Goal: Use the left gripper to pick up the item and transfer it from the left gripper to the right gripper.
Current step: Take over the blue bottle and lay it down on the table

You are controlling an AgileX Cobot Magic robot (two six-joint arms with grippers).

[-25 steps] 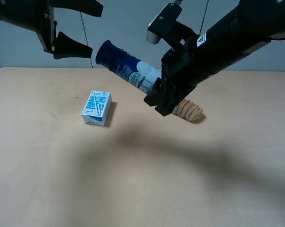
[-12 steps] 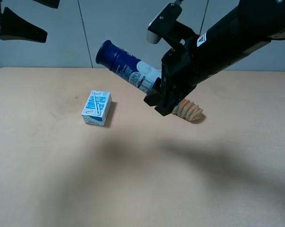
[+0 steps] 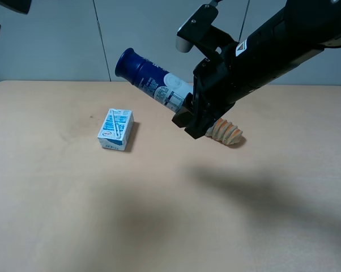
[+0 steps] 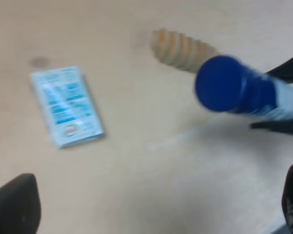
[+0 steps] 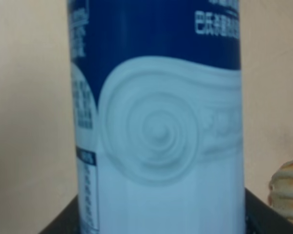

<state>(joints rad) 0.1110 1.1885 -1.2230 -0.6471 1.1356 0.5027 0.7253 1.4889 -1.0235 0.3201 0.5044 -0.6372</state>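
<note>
Item (image 3: 153, 83): tall cylinder, dark blue cap and upper part, white lower body with a pale swirl print; fine print and a barcode panel down one side. Held in the air above the worktop (image 3: 159, 215), tilted, cap end raised and pointing toward the left side, white end clamped in the right gripper (image 3: 194, 116).

Right gripper: closed on the item's lower body, with black jaws on both sides of it in the right wrist view.

Left gripper (image 4: 154, 208): jaws spread wide, holding nothing, raised well apart from the item.

Small blue-white carton (image 3: 116, 129): closed, lying flat on the worktop left of the item; contents not visible.

Ridged orange-brown bread roll (image 3: 226, 132): on the worktop, just below the right gripper.
</note>
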